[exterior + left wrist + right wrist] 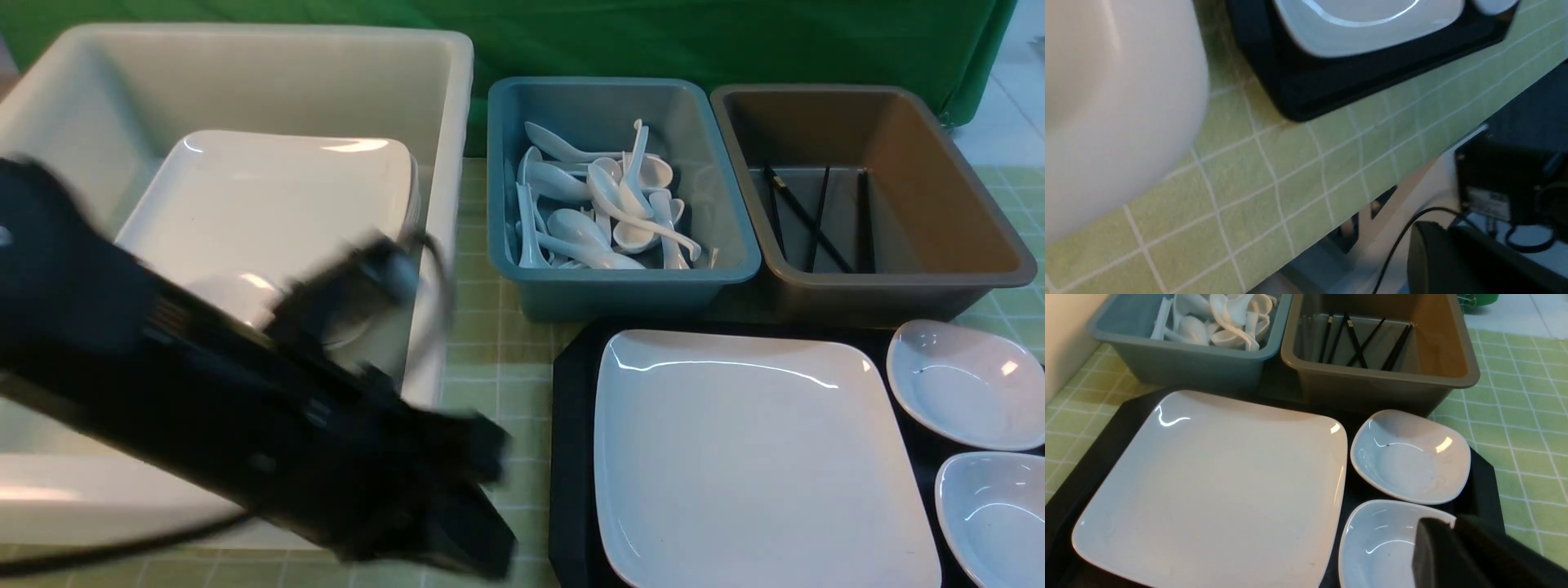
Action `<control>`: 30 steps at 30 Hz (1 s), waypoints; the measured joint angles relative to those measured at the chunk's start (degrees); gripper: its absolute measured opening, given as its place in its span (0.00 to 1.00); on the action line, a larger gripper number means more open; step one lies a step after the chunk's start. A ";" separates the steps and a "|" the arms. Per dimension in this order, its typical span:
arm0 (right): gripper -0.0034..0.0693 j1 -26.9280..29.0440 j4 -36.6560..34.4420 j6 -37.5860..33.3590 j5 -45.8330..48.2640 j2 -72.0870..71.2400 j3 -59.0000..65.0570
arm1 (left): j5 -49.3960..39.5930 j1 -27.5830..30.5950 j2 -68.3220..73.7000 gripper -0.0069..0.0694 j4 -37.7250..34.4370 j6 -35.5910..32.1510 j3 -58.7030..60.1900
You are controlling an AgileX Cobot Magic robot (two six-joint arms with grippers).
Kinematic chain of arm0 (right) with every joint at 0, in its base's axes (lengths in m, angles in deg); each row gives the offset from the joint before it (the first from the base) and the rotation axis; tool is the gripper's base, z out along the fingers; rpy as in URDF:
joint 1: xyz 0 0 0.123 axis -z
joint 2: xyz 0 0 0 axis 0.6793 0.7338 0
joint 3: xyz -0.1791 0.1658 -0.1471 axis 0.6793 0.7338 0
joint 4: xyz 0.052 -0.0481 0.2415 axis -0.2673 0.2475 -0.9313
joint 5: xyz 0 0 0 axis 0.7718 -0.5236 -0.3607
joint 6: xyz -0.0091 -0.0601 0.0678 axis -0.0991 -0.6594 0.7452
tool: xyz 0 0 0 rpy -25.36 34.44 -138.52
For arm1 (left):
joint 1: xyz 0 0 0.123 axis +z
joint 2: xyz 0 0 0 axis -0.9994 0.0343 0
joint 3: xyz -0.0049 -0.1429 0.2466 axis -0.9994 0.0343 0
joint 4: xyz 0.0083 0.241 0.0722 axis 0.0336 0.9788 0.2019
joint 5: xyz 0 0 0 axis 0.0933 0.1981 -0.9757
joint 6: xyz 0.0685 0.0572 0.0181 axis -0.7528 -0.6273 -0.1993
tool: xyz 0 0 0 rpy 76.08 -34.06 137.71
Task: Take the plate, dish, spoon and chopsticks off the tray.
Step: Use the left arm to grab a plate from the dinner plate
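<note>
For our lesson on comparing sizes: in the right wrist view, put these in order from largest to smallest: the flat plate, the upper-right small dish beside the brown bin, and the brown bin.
1. Flat plate
2. Brown bin
3. Small dish beside the bin

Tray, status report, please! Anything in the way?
Left fingers shut, empty. Right fingers shut, empty. Plate and two dishes on tray. Nothing seen covering plate.

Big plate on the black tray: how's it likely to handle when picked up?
The plate looks glossy, so probably slippery. Its broad, flat shape suggests it stays rigid and won't roll; a one-edge grip might let it tilt.
</note>
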 joint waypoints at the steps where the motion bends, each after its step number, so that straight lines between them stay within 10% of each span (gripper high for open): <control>1: 0.12 0.00 0.00 0.00 0.14 0.00 0.00 | 0.73 -1.79 1.43 0.16 0.80 1.97 0.00; 7: 0.13 0.00 -0.05 0.00 0.20 0.00 0.00 | 12.24 -14.01 15.41 0.37 3.01 12.59 0.00; 16: 0.15 0.00 -0.05 0.00 0.20 0.00 0.00 | 26.88 -15.41 23.02 0.66 0.77 21.59 0.00; 30: 0.16 0.00 -0.12 0.00 0.77 0.00 0.00 | 39.71 -15.41 25.18 0.71 -2.56 29.15 -0.02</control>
